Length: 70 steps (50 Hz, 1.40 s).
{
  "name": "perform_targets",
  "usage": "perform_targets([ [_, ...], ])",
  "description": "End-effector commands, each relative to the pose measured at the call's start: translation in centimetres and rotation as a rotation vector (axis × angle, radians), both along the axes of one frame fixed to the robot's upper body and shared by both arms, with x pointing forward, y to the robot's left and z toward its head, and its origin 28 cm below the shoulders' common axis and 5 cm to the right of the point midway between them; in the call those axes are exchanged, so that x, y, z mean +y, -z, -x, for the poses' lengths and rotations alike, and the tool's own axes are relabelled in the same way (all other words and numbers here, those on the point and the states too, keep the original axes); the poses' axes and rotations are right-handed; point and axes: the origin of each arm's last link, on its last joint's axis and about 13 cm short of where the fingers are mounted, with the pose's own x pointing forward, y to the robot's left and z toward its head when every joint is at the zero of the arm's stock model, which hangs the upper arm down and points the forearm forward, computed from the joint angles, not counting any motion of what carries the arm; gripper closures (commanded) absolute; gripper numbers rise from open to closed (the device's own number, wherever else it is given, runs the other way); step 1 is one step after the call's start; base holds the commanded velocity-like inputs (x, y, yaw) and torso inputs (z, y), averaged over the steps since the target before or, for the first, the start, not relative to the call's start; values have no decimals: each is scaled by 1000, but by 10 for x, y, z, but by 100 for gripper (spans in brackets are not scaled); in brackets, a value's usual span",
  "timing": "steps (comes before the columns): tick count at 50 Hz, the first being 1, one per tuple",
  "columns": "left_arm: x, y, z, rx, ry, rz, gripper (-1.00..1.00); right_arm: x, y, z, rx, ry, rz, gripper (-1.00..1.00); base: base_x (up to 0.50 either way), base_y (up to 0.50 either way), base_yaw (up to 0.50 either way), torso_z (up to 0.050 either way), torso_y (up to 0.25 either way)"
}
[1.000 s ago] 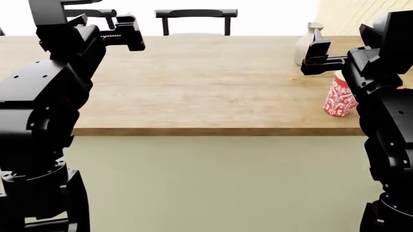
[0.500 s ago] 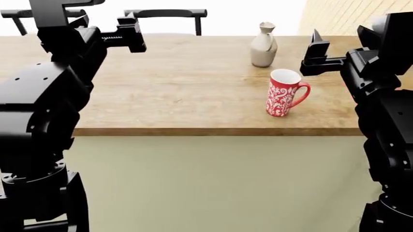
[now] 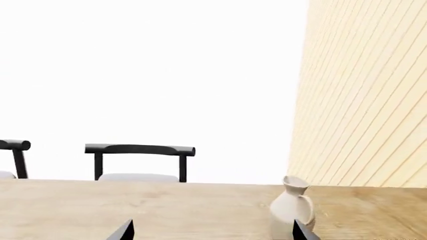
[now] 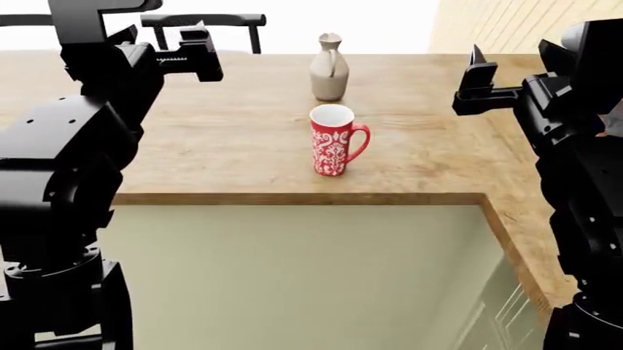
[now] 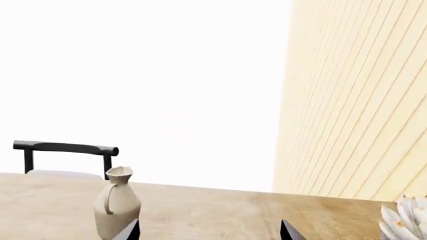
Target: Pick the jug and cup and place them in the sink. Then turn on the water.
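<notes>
Jug (image 4: 329,68) and cup (image 4: 333,140) are standing close on the desk (image 4: 224,146); both released pincers (image 4: 200,52) (image 4: 474,80) are well clear of them.

Both arms are held raised and bent, one at each side of the head view. The left end effector (image 4: 200,55) is pointed forward at the upper left, and the right end effector (image 4: 477,80) is pointed forward at the upper right. Nothing is held by either of them. In each wrist view only two dark fingertips (image 3: 123,231) (image 5: 290,231) are seen, set well apart, so both end effectors are spread wide.
</notes>
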Motion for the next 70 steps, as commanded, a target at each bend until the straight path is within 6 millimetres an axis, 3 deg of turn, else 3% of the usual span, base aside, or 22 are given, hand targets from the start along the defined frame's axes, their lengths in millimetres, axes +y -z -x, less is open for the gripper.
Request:
perform_targets([
  [1,0,1,1,-1,3,-5,-100,0,1,0,6,-1,5,-100,-1,-500,0,0,0],
  [14,0,2,0,1,4,-8,-100,1,-1,2,29,-13,19,-100,16,-137,0,0,0],
  [70,4,1,0,1,2,9,-100,11,0,-3,48,-56,55,-100,317,0,0,0,0],
])
